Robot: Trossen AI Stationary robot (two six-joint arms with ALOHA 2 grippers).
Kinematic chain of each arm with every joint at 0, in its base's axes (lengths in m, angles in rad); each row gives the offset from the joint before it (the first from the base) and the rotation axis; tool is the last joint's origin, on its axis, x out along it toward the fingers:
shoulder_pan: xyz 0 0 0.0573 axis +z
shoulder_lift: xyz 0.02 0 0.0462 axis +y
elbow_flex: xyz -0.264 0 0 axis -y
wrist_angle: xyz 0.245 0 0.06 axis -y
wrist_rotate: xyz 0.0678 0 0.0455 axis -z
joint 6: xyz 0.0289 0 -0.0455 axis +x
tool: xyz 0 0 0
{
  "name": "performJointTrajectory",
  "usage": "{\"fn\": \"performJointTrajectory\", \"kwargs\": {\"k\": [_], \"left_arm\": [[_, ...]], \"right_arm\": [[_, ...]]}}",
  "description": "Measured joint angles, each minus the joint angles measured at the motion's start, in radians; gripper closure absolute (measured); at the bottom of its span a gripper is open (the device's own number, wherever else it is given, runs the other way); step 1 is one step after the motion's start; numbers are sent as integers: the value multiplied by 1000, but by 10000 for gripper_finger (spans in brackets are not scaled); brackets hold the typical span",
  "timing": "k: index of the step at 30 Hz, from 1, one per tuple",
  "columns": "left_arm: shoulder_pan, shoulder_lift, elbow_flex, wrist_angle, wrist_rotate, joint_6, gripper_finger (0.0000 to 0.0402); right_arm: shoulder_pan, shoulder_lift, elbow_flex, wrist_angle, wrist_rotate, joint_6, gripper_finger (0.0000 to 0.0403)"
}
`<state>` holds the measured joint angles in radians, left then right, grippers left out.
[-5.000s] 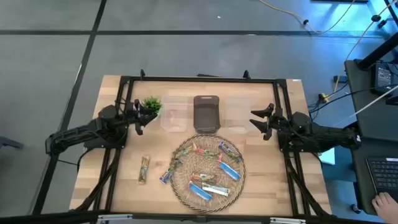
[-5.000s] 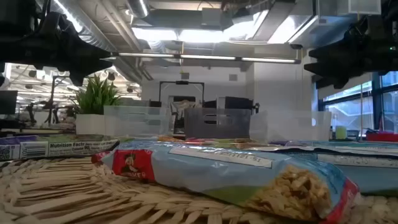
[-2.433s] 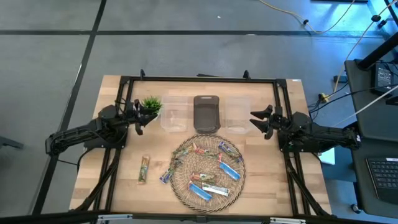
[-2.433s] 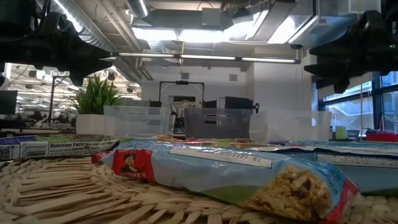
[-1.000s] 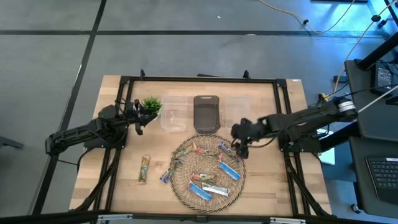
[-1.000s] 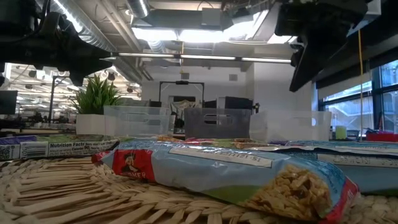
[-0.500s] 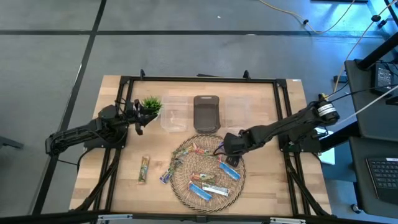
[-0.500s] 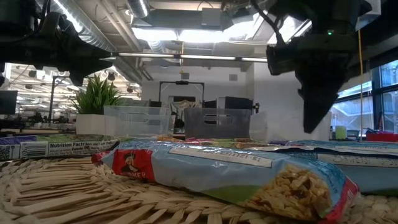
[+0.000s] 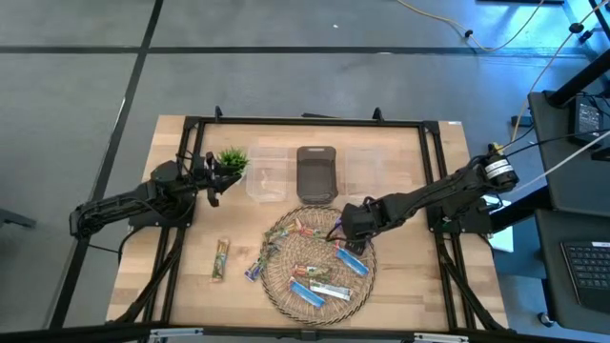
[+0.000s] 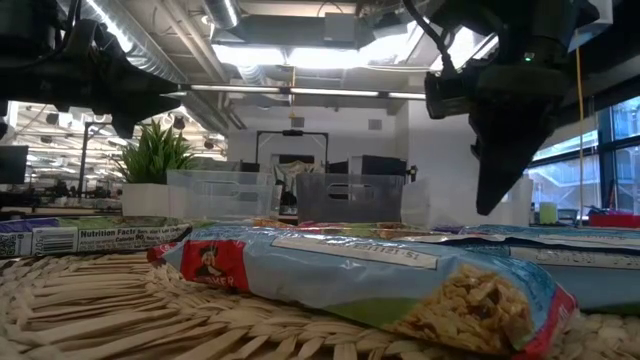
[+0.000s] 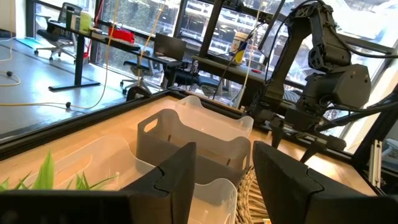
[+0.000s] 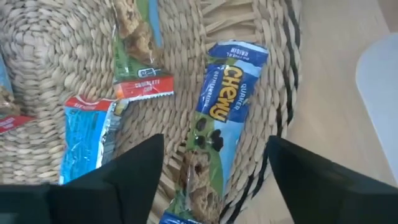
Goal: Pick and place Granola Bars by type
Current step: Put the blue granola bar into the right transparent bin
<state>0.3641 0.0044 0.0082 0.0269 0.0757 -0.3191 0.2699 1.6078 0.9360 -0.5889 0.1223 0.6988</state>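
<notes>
the right gripper (image 12: 211,180) hangs with jaws apart directly over a blue chewy granola bar (image 12: 214,134) lying flat on the woven tray (image 12: 56,37), a light, crinkly, slippery wrapper probably best pinched across its narrow middle.

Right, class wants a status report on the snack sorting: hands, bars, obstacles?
Right hand open above blue Chewy bar on woven mat, nothing held. Left hand waits by plant. Nothing blocking.
</notes>
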Motion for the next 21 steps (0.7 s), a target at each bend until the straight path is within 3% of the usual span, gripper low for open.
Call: {"fn": "performJointTrajectory", "kwargs": {"k": [11, 21], "left_arm": [[0, 0, 0, 0, 0, 0, 250], [0, 0, 0, 0, 0, 0, 249]], "right_arm": [[0, 111, -1, 46, 0, 28, 110], [0, 124, 0, 47, 6, 53, 202]]}}
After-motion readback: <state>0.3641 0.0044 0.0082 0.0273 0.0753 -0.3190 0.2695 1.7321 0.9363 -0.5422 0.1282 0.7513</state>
